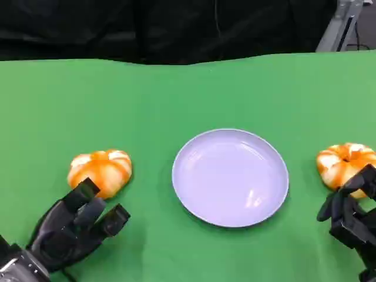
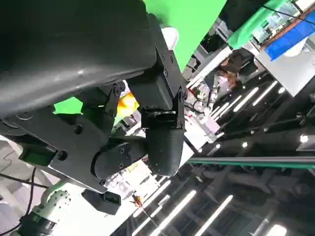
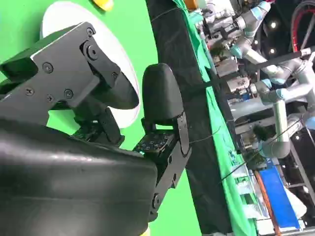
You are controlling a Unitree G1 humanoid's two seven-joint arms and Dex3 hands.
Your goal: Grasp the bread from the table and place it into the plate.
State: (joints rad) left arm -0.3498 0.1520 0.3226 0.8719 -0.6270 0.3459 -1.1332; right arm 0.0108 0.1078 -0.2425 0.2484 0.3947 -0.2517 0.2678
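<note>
Worktop: covered in green cloth, with a dark backdrop behind its far edge.
Plate: pale lilac, round, at the middle of the worktop, nothing on it; in the right wrist view its white rim shows past the fingers.
Left bun: orange-and-white bread roll lying on the cloth, well to the left of the plate, just beyond the left hand.
Right bun: a matching roll near the right edge of the head view, apart from the plate, partly hidden behind the right hand.
Left hand: low at the lower left, fingers barely spread and holding nothing; the tips reach up to the near side of the left bun, though contact is hard to judge from above.
Right hand: at the lower right, fingers loosely apart and empty, the topmost one overlapping the right bun's near edge.
Left wrist view: a small patch of yellow, probably the bun, shows between the black fingers.
</note>
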